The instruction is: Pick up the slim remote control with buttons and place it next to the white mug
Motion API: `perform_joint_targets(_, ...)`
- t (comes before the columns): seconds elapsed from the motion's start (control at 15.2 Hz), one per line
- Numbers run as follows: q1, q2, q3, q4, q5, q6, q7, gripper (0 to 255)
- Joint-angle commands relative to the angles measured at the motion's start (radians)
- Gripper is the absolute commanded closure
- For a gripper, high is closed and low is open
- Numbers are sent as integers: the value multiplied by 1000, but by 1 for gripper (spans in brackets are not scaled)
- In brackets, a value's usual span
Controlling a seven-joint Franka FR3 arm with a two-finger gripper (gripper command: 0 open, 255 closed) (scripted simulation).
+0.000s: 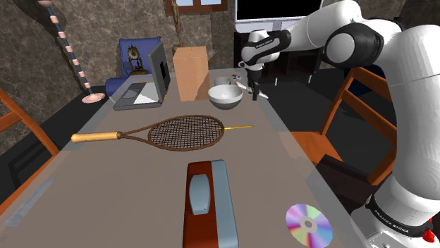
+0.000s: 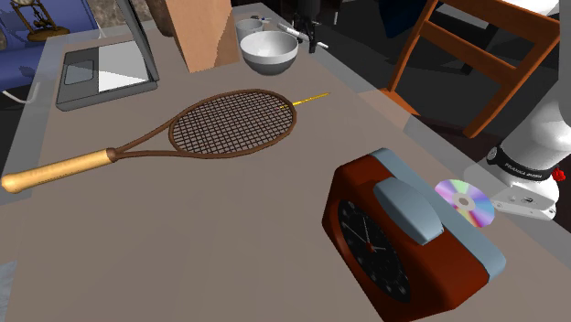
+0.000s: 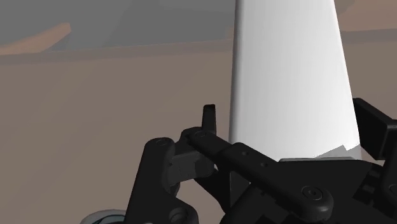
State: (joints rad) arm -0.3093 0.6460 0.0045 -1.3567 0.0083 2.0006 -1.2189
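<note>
Remote (image 3: 292, 76), drawn plain white, is clasped between the black fingers of the gripper (image 1: 254, 91), at the far end of the table (image 1: 127, 176) (right about bowl-rim height). By size now: racket (image 1: 187, 132) mid-table, red clock (image 2: 366, 229) at the near end, white bowl (image 1: 224, 96) just beside the gripper, mug (image 2: 248, 27) tucked just behind that bowl.
</note>
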Motion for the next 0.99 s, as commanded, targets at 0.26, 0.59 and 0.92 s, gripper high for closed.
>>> perform_joint_targets(0.26,2,-21,0,29,-1,-52,2,0)
perform_joint_targets(0.59,1,-34,0,68,-1,-104,3,0)
perform_joint_targets(0.92,1,-34,0,68,-1,-105,3,0)
